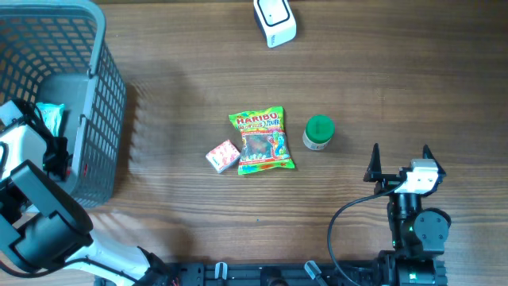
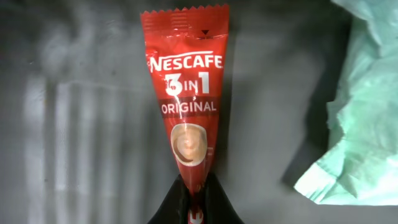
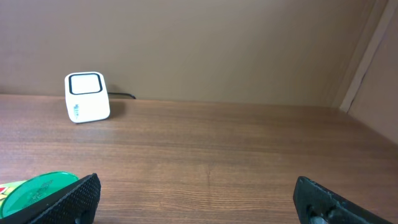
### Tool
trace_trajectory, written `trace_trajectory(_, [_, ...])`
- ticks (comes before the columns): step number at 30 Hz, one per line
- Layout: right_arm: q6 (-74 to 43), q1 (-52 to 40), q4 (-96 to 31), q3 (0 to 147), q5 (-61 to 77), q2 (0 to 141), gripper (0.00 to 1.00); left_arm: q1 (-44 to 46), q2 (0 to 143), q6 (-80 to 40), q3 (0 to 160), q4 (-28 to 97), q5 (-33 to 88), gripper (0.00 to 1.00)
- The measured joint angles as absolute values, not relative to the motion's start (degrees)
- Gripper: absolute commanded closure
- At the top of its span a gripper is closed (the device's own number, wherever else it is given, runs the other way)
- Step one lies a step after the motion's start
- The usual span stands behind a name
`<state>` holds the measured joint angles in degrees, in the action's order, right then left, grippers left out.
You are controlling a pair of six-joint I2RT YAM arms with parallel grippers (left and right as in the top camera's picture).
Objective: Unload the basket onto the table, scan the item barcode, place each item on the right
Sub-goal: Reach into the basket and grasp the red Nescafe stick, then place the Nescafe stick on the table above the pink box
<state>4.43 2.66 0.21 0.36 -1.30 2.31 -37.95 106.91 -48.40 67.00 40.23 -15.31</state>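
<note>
Overhead: grey basket (image 1: pixel 107 95) at left, scanner (image 1: pixel 275 20) at far edge of tabletop (image 1: pixel 190 79). Left wrist: left claw (image 2: pixel 194 202) clamped on tail of Nescafe sachet (image 2: pixel 186 93) on basket floor; looks light, floppy, slick, so the crimped end is best. Right wrist: right claw (image 3: pixel 196 196) apart, empty.

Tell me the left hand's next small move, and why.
Probably lift the left hand straight up: it looks closed on the bottom end of the red Nescafe 3-in-1 coffee sachet, which is inside the grey plastic basket, far from the white barcode scanner.
</note>
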Motion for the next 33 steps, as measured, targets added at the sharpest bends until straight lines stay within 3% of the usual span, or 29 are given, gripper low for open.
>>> trace_trajectory(11, [4.4,2.7,0.2,0.4,-1.3,2.3,0.0,-38.4,102.1,-42.2,72.7,48.4,1.9,0.96])
trace_trajectory(21, [4.4,2.7,0.2,0.4,-1.3,2.3,0.0,-37.1,70.7,-42.0,85.3,48.4,9.4,0.96])
trace_trajectory(23, [4.4,2.7,0.2,0.4,-1.3,2.3,0.0,-33.3,67.7,-42.0,85.3,48.4,11.5,0.96])
trace_trajectory(26, [4.4,2.7,0.2,0.4,-1.3,2.3,0.0,-20.3,65.8,-38.8,85.3,48.4,13.6,0.96])
trace_trajectory(30, [4.4,2.7,0.2,0.4,-1.3,2.3,0.0,1.9,69.1,-31.2,85.3,52.1,6.8,0.96])
trace_trajectory(33, [4.4,2.7,0.2,0.4,-1.3,2.3,0.0,10.6,74.2,-28.8,85.2,55.6,-0.8,0.96])
